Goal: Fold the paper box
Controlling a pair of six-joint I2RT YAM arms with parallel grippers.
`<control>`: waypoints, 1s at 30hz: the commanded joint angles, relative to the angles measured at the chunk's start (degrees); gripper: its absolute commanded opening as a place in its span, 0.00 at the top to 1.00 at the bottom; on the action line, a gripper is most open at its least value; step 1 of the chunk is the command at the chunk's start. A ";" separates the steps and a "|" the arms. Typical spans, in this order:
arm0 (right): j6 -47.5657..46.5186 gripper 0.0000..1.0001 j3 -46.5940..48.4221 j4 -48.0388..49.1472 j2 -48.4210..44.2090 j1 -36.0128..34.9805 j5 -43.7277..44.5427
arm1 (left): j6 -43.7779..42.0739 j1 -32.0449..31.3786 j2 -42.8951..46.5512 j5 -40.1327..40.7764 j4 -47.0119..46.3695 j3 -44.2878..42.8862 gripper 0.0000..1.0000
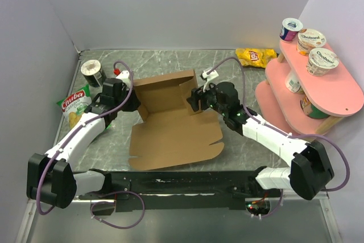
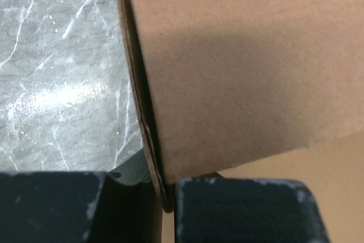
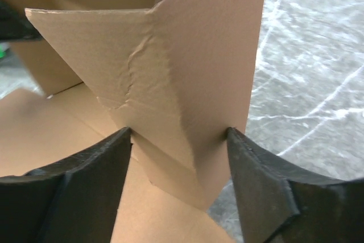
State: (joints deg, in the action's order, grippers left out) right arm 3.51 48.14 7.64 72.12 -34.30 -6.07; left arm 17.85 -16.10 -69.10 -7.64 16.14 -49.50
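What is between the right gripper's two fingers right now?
A raised, creased flap of the paper box stands between the right gripper's fingers, clearest in the right wrist view.

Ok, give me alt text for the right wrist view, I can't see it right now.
The right gripper straddles a creased, upright flap of the cardboard box, both its tips apparently touching the flap. Grey marbled table shows to the right.

bright even light, soft shadows
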 commanded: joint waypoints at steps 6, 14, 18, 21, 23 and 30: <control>-0.87 0.39 4.41 8.00 5.75 -0.06 9.67 | -0.97 -2.53 3.36 -8.44 -3.84 -0.43 0.91; -3.07 0.62 7.67 10.20 11.55 -0.06 10.02 | -2.29 -4.56 4.76 -7.04 -3.40 0.01 0.91; -4.74 0.37 7.58 10.55 11.91 0.81 8.89 | -2.90 -4.56 4.68 -8.44 -2.78 -0.69 0.91; -4.83 0.20 6.97 10.64 11.12 2.66 6.87 | -2.99 -4.56 5.29 -9.94 -3.57 -0.25 0.91; -4.56 0.11 6.44 11.25 10.07 4.33 3.70 | -3.08 -4.56 5.47 -10.29 -3.57 -0.16 0.91; -6.49 0.16 5.65 12.84 8.65 7.67 -3.51 | -3.52 -4.64 5.12 -12.48 -3.75 -0.25 0.91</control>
State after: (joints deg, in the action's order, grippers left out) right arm -0.45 53.30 15.44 82.48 -29.32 -7.68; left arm 16.73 -18.48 -66.48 -5.80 14.72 -48.86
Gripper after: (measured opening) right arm 0.856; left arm 0.110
